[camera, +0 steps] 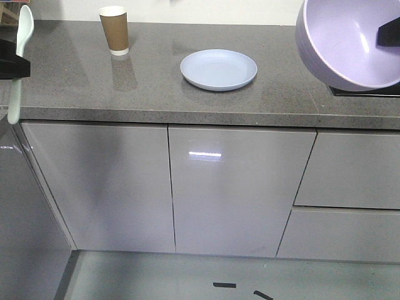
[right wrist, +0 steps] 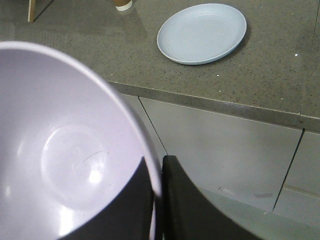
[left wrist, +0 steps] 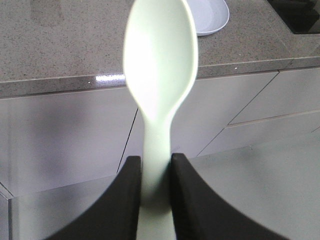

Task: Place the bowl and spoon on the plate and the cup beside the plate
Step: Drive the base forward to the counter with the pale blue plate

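L gripper (left wrist: 156, 162) closed on spoon (left wrist: 160, 65) handle, R gripper (right wrist: 157, 165) pinching bowl (right wrist: 60, 150) rim, both held aloft. Plate (camera: 219, 69) bare on counter (camera: 75, 81); cup (camera: 115, 29) stands apart from it. Nothing placed yet.

The spoon (left wrist: 159, 75) is showing pale mint-green, the bowl (right wrist: 60, 150) lavender, the plate (camera: 219, 69) blue-lilac, the cup (camera: 115, 30) brown with white rim, the counter (camera: 75, 87) speckled grey.

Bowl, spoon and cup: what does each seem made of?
The bowl looks like plastic: smooth lavender with soft highlights. The spoon is likely plastic too: pale mint, thin, light glowing through. The cup seems paper: matte brown wall, white rolled rim.
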Available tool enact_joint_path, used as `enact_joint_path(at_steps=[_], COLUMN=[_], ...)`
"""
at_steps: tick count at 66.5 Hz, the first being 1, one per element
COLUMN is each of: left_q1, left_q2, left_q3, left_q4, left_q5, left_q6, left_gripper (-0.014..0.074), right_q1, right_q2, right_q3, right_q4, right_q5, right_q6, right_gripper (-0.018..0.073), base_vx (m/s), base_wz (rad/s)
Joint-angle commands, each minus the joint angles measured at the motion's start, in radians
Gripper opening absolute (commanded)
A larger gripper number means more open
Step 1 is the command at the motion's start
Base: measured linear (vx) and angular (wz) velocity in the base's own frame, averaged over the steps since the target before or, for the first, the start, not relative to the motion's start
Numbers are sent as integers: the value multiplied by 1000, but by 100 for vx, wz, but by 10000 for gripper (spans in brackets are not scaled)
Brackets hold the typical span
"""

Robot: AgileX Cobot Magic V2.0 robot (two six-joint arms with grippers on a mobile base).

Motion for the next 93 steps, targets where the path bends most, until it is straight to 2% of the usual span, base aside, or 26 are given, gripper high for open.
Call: enact_joint_path(at_steps=[1, 93], left_q1=[2, 2], left_q2=[-32, -32], left_q3=[-25, -25], left_q4=[-45, -45], left_q5=[-43, -43], left_q6=[2, 2], left_gripper=[-8, -6], right_q1=[-2, -2], right_q2=[-25, -25], right_q3=[-29, -29], right_q4=[47, 47], right_q5=[-45, -45], right_q6=[-3, -3], right_gripper=[-6, -6], base_vx=[4, 8], base_wz=[-1, 0])
